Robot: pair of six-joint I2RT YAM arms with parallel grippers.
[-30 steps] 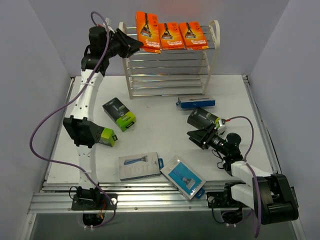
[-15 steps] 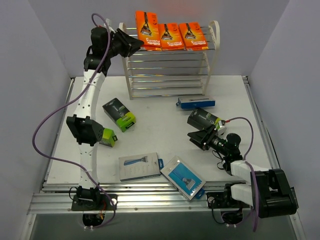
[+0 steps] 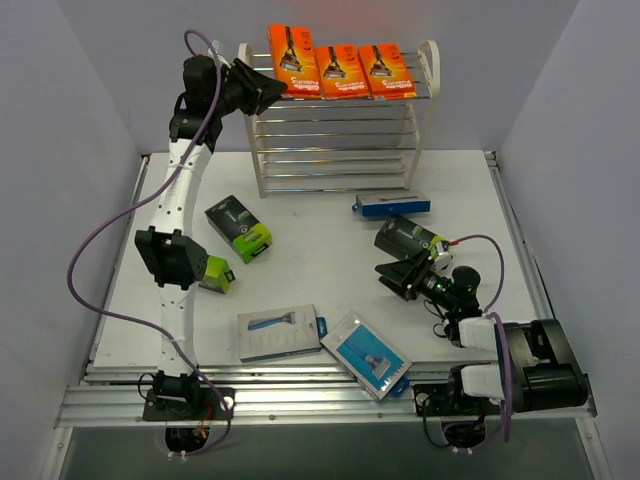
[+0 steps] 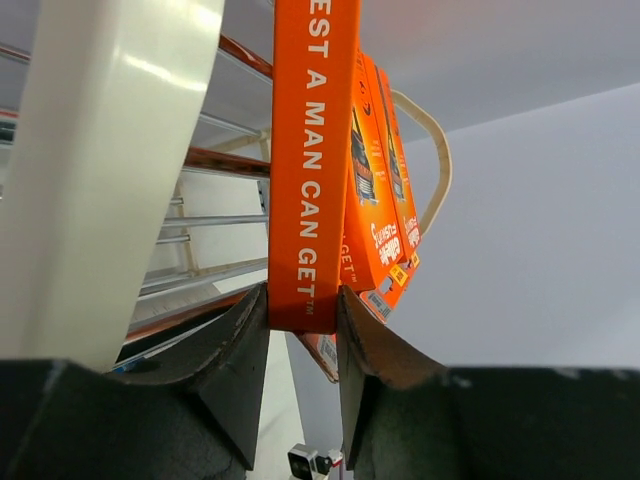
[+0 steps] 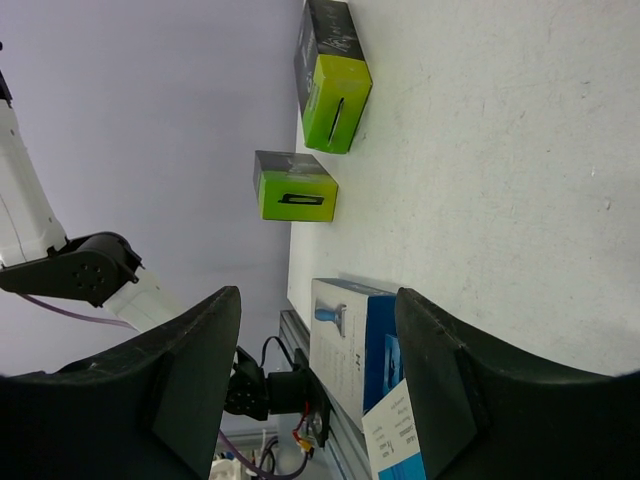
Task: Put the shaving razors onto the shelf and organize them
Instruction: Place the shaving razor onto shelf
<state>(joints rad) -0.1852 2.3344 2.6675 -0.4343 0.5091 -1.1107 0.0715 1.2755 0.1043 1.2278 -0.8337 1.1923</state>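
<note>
We see white links and black joints on the left arm (image 3: 170,195) and right arm (image 3: 482,335). A purple cable (image 3: 70,272) trails each.

Two black fingers (image 4: 225,360) at btm of frame, closed on the lower end of an orange card (image 4: 310,150) seen edge-on, upright, white lettering "A MAN CAN GET" running down its side. Just behind it, 2 more orange cards (image 4: 378,215) standing in a row, faces partly visible. Shelf (image 4: 110,150): white side panel big and blurry at left, silver rods (image 4: 215,275) running back to the rounded far panel (image 4: 437,150). Bkgd grey wall.
</note>
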